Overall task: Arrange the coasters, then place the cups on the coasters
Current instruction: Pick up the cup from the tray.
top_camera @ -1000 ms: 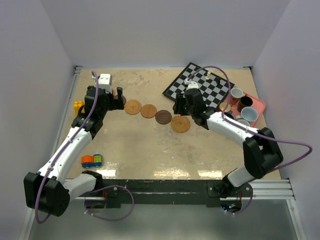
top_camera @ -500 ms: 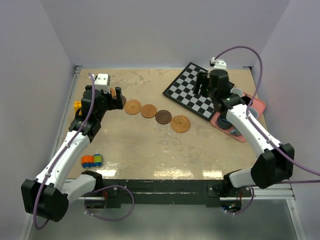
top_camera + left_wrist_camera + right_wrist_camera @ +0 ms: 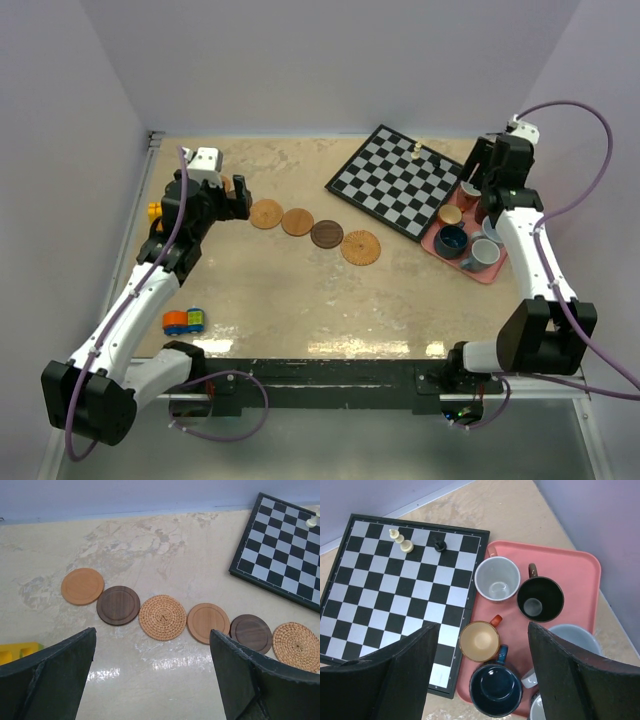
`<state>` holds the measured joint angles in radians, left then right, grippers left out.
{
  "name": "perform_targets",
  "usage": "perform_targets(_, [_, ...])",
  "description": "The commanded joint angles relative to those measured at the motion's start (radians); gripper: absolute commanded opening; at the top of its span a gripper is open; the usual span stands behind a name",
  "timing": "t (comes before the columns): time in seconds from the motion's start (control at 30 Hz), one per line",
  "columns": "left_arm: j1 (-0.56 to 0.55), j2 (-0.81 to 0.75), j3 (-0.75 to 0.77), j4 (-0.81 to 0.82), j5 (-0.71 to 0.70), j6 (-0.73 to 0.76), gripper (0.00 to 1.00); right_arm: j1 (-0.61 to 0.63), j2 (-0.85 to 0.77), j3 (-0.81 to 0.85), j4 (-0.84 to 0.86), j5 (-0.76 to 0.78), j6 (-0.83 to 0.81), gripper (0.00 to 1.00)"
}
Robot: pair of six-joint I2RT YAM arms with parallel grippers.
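The left claw (image 3: 152,645) hangs released over the left part of the worktop (image 3: 150,545), its jaws spread wide with nothing between them. Six coasters (image 3: 162,617) lie flat below it in a slightly bent row, each touching or just beside the next. From the left they are a plain tan coaster (image 3: 82,586), a dark brown coaster (image 3: 118,605), the woven one in the middle, then another tan, another dark and another woven. In the wrist view the row runs just beyond the fingertips, with the middle woven coaster between them.

The right claw (image 3: 482,630) is also released and empty. It hovers above the pink tray (image 3: 570,565) at the far right, beside the chessboard (image 3: 385,595). All the cups (image 3: 497,578) stand upright in that tray, well apart from the coasters. The orange-tan cup (image 3: 480,641) sits directly under the gap between the jaws. The dark blue cup (image 3: 496,690) is just nearer, and the grey-white and black cups (image 3: 540,599) lie beyond. A pale blue cup (image 3: 575,637) is partly hidden by the right finger.
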<state>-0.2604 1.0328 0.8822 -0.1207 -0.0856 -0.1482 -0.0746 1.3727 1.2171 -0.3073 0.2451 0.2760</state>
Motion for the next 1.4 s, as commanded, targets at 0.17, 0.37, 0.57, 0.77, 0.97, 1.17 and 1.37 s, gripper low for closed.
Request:
perform_targets(0.17, [-0.074, -0.005, 0.011, 0.021, -0.019, -0.011, 1.00, -0.014, -0.064, -0.119, 0.082, 0.132, 0.006, 0.75])
perform_targets(0.37, [-0.125, -0.010, 0.017, 0.013, -0.036, -0.001, 1.00, -0.021, 0.043, -0.169, 0.099, 0.152, 0.022, 0.63])
perform_targets(0.57, [-0.129, -0.019, 0.020, 0.007, -0.039, 0.001, 1.00, -0.034, 0.114, -0.183, 0.116, 0.178, 0.003, 0.58])
perform_targets(0.77, [-0.131, -0.019, 0.020, 0.006, -0.046, 0.002, 1.00, -0.056, 0.146, -0.191, 0.131, 0.192, 0.005, 0.55])
perform_targets(0.97, [-0.134, -0.020, 0.021, 0.006, -0.049, 0.004, 1.00, -0.059, 0.190, -0.183, 0.126, 0.221, 0.009, 0.46])
perform_targets(1.17, [-0.134, -0.022, 0.021, 0.006, -0.049, 0.004, 1.00, -0.060, 0.215, -0.183, 0.132, 0.227, 0.012, 0.43])
perform_targets(1.37, [-0.134, -0.025, 0.020, 0.004, -0.052, 0.004, 1.00, -0.059, 0.230, -0.177, 0.119, 0.255, 0.015, 0.34])
